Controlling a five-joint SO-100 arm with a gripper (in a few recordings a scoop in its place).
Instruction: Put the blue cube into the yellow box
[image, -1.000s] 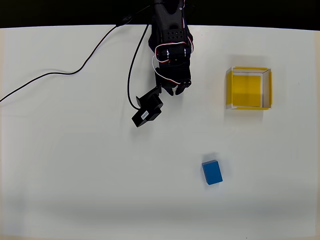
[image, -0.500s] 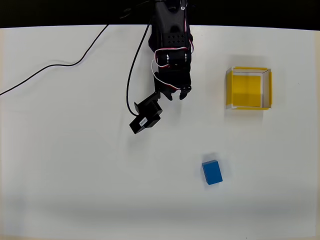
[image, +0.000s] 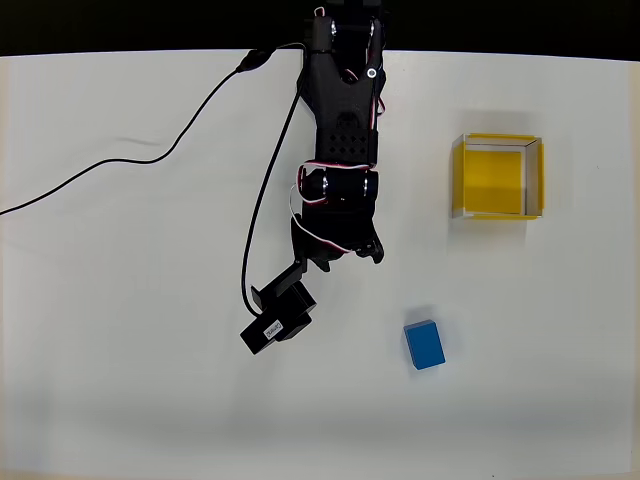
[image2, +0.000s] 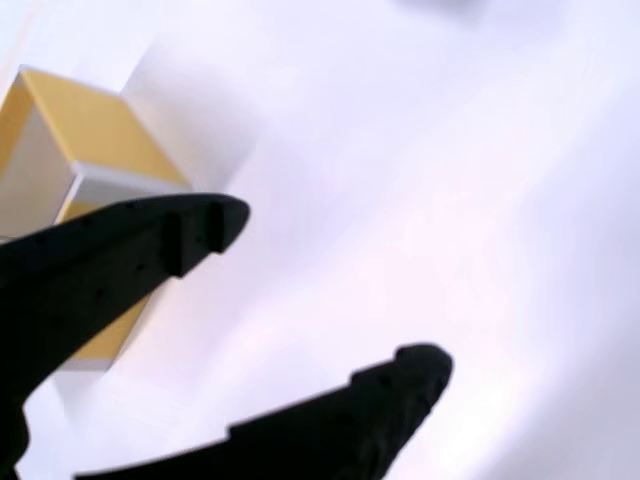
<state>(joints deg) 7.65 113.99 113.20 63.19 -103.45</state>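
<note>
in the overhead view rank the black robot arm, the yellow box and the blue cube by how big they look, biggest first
1. The black robot arm, by far the largest.
2. The square shallow yellow box.
3. The small solid blue cube, about half the box's width.

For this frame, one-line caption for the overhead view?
Open gripper above white table, left of blue cube and yellow box.

Black arm reaches from 12 o'clock toward 6 in the overhead view, gripper near table centre. Wrist view: gripper spread wide, 2 fingers apart, nothing between them.
</note>
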